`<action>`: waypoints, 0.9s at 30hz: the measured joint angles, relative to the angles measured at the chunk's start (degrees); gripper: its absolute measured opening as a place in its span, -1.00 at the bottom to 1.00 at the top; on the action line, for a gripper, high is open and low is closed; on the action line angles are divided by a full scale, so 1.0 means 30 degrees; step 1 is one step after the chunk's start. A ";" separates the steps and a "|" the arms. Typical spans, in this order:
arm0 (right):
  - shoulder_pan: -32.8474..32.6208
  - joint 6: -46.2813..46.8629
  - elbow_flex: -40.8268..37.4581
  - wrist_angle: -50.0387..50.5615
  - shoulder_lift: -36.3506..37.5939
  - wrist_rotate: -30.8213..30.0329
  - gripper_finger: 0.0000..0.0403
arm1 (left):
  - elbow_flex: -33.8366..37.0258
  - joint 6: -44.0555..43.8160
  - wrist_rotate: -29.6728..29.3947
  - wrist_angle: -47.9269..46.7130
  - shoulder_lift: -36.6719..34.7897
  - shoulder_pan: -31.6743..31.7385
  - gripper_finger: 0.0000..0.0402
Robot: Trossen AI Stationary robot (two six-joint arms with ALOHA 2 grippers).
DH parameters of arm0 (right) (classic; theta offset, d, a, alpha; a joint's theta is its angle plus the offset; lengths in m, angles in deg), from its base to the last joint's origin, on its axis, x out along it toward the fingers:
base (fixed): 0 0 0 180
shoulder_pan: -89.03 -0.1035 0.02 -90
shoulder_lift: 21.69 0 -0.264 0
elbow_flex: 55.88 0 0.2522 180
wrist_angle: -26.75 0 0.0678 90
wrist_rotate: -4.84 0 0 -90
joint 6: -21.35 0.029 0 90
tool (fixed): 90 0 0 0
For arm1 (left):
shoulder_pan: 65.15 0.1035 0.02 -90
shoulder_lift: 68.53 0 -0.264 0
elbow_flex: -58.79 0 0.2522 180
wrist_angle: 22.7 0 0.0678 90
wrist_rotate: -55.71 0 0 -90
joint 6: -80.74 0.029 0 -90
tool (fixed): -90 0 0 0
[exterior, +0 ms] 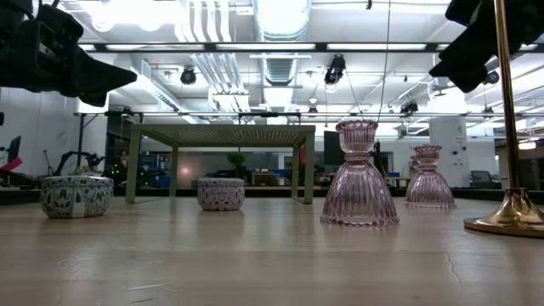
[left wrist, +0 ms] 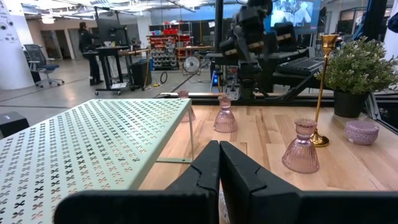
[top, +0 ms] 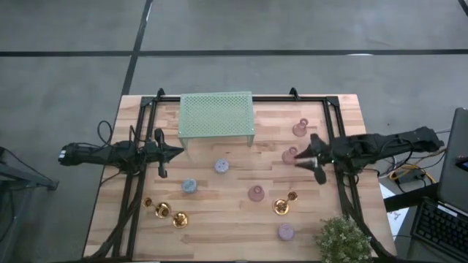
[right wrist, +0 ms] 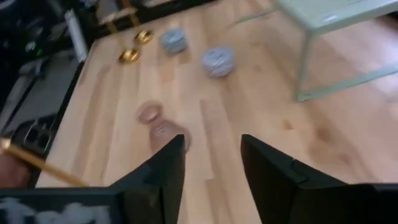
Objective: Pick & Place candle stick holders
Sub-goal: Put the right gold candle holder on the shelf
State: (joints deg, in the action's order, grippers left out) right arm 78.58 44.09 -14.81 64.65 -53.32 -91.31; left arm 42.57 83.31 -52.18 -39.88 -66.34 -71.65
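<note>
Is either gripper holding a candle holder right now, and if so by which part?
Nothing is held. The right gripper is open with bare table between its fingers; the left gripper is shut on nothing.

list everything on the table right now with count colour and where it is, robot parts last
slender shiny gold candlesticks: 3, gold; two front left, one front right
small pinkish glass holders: 3, pink; right half, two near the right gripper
small round pastel holders: 3, blue/purple; two centre, one front right
pale green perforated rack: 1, green; back centre
bushy potted plant: 1, green; front right corner
wooden table: 1, light wood
left gripper: shut, beside the rack
right gripper: open, by a pink holder
</note>
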 joint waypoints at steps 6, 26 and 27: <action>-0.2759 0.0523 -0.0159 -0.2057 -0.2314 0.0086 -0.13 | 0.0000 0.0004 0.0000 -0.0003 -0.0003 -0.0004 -0.93; -0.9781 0.1831 0.0162 -0.6693 -0.7042 -0.3684 -0.27 | 0.0000 0.0003 0.0000 -0.0003 -0.0006 0.0000 -0.93; -0.9932 0.1802 0.0162 -0.6682 -0.7194 -0.4157 -0.28 | 0.0000 0.0004 0.0000 -0.0006 0.0001 0.0000 -0.93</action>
State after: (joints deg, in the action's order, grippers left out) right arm 48.78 49.50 -14.33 44.60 -74.90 -103.78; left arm 42.57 83.32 -52.18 -39.90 -66.34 -71.65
